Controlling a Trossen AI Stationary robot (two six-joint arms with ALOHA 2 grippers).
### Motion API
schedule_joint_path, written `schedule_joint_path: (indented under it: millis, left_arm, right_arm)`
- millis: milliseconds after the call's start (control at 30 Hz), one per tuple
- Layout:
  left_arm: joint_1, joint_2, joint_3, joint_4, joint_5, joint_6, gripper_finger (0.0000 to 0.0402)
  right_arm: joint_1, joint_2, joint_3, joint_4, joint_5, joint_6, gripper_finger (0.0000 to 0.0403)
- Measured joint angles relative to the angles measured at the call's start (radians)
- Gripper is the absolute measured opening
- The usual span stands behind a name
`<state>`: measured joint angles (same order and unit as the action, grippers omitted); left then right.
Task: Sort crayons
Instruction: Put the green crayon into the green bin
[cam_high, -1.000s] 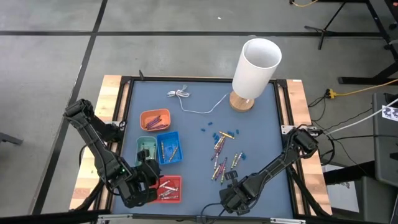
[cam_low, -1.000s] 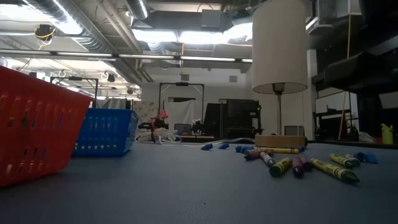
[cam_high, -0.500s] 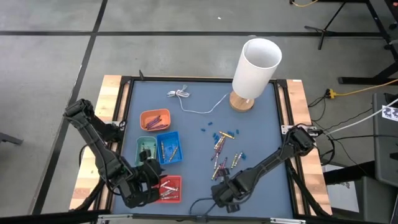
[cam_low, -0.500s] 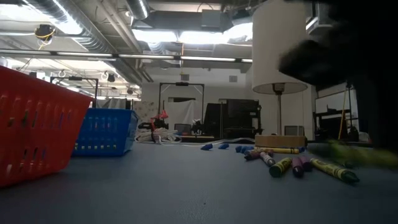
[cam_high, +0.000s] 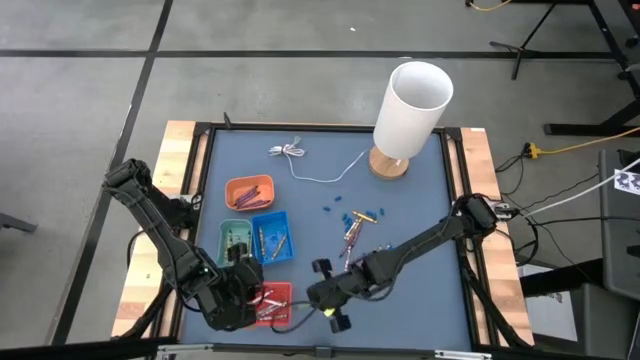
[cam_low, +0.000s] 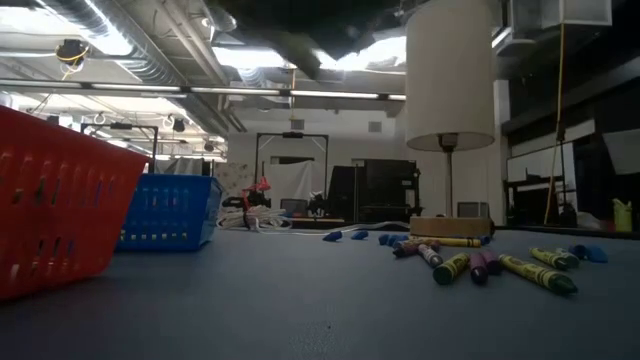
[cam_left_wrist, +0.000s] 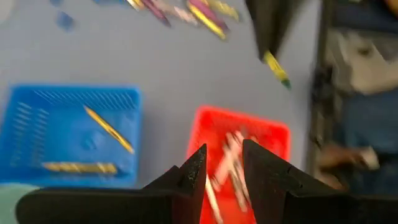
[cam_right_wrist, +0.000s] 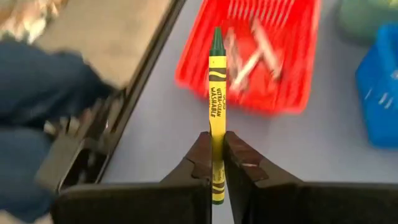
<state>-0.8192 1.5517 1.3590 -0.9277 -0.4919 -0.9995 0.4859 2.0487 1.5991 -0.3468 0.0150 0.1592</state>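
Yellow crayon (cam_right_wrist: 216, 99), lower end inside right claw (cam_right_wrist: 216, 163)

The right arm reached from the right edge of the high view toward the lower centre, its tool (cam_right_wrist: 217, 163) clamped on a yellow crayon with a green tip (cam_right_wrist: 216, 93). The left arm bent down the left side, its tool (cam_left_wrist: 219, 168) low in the lower left, fingers slightly parted and holding nothing.

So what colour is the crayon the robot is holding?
Yellow wrapper with black print and a green tip, best seen in the right wrist view: the crayon in the right end effector.
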Motion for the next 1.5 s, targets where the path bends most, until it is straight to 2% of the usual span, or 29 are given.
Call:
schedule_joint_path:
  millis: [100, 167, 433, 800, 1000, 1167, 1500]
  left_arm:
    - [-0.016, 0.000, 0.000, -0.003, 0.101, -0.011, 0.0088]
    - [-0.031, 0.000, 0.000, -0.003, 0.112, -0.020, 0.0088]
    - [-0.044, 0.000, 0.000, 0.003, -0.041, -0.077, 0.0088]
    - [-0.040, 0.000, 0.000, 0.003, -0.235, -0.090, 0.0088]
    - [-0.082, 0.000, 0.000, 0.002, -0.265, -0.090, 0.0088]
    - [-0.112, 0.000, 0.000, 0.003, -0.360, -0.090, 0.0088]
    - [-0.113, 0.000, 0.000, 0.034, -0.430, -0.089, 0.0088]
  right_arm:
    - [-0.031, 0.000, 0.000, 0.097, 0.026, -0.011, 0.0016]
    - [-0.054, 0.000, 0.000, 0.162, 0.052, -0.010, 0.0015]
    - [-0.122, 0.000, 0.000, 0.329, 0.053, -0.011, 0.0015]
    - [-0.120, 0.000, -0.001, 0.488, 0.046, -0.075, 0.0015]
    - [-0.120, -0.001, -0.001, 0.487, 0.079, -0.093, 0.0015]
    - [-0.120, -0.001, -0.001, 0.508, 0.080, -0.117, 0.0015]
    - [-0.120, -0.001, -0.001, 0.564, 0.079, -0.164, 0.0015]
